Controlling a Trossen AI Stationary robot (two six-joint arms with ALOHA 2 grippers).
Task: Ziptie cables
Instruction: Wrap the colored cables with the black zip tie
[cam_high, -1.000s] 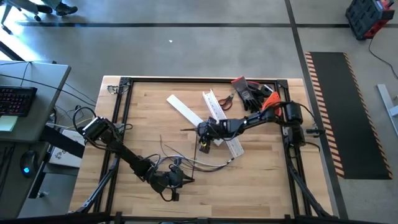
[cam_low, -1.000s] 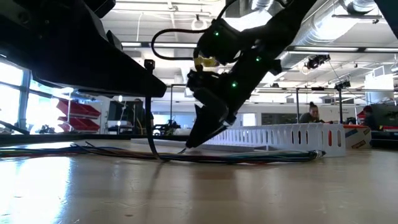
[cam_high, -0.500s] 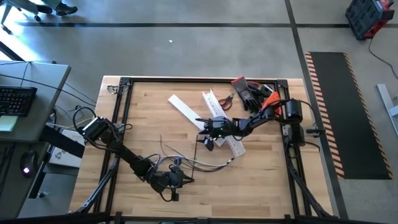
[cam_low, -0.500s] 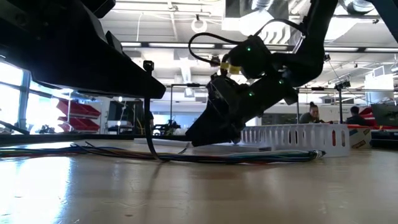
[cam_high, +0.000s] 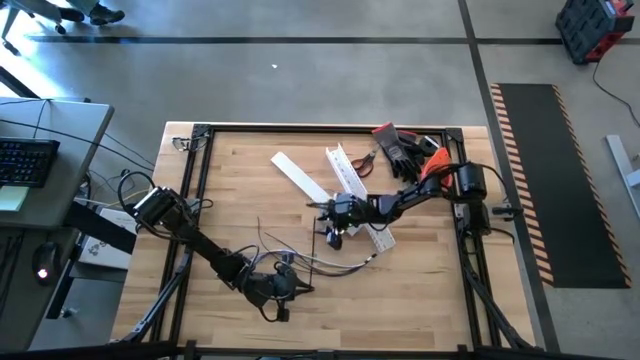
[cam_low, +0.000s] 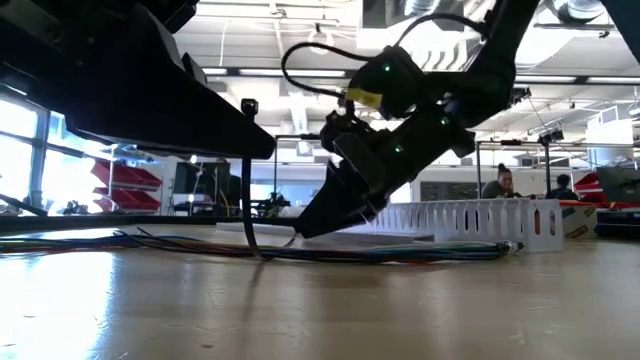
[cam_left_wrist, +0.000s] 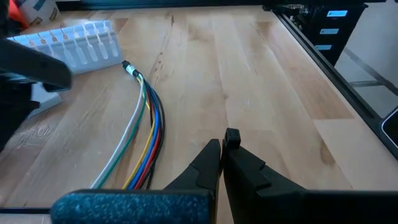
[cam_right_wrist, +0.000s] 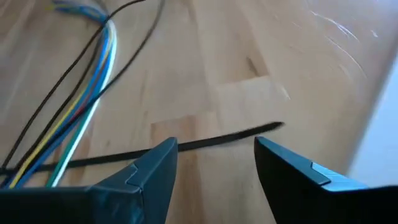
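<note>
The cables (cam_high: 312, 263) lie in a loose curve on the wooden table, coloured wires bound at one end (cam_left_wrist: 127, 67); they also show in the low view (cam_low: 400, 253) and the right wrist view (cam_right_wrist: 87, 93). My right gripper (cam_high: 328, 232) is open and slants down close over the table (cam_low: 300, 232). In its wrist view (cam_right_wrist: 214, 146) the fingers stand on either side of a thin black ziptie (cam_right_wrist: 236, 137) that runs under the cables. My left gripper (cam_high: 290, 290) is shut near the table's near edge (cam_left_wrist: 224, 142), beside the cables and holding the ziptie's head end.
A long white slotted channel and a flat white strip lie beyond the cables; the channel stands close behind my right gripper. Gloves and orange-handled tools (cam_high: 405, 152) sit at the far right corner. A black frame rail (cam_high: 200, 180) borders the table. Bare wood lies right of the cables.
My right gripper has tipped from a steep downward point to a flatter slant, its wrist swinging toward the table's right and partly back, while its fingertips stayed low by the cables. The left arm and the cables have kept still.
</note>
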